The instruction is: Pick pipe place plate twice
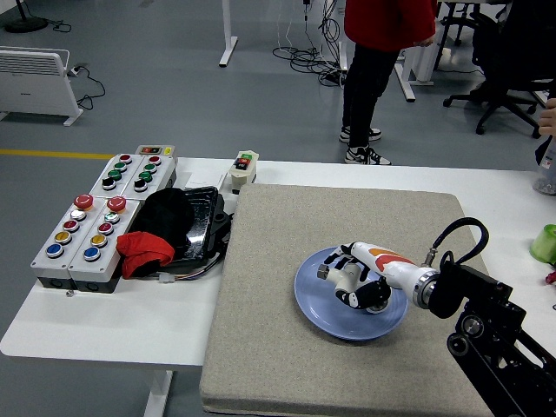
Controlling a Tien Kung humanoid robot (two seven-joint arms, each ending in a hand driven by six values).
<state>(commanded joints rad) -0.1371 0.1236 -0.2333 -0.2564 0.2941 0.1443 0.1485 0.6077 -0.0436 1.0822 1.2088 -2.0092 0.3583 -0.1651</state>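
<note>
The right hand (352, 283) reaches in from about four o'clock and sits over the middle of the blue plate (314, 304), its fingers (331, 264) curled around the white pipe fitting (347, 276). The fitting lies within the plate's rim, largely in view, its white body and grey end showing between the fingers; I cannot tell whether it rests on the plate or is lifted just clear. The black forearm (473, 300) runs back toward the lower right corner, with a looped cable (455, 231) arching above the wrist.

The plate rests on a grey felt mat (287, 373) that covers the centre and right of the white desk (104, 326). At nine o'clock from the plate, just off the mat's left edge, a black tray (201, 224) holds a black cloth (165, 213) and a red cloth (143, 250). Farther toward nine o'clock stand two grey push-button boxes (82, 239), with two more (135, 172) behind them. At eleven o'clock a small switch box (243, 169) with a green and a red button stands near the desk's far edge. A green cup (544, 243) shows at the right edge, around two o'clock.

Beyond the desk, at twelve o'clock, a person in a red top and black trousers (369, 74) stands on the floor.
</note>
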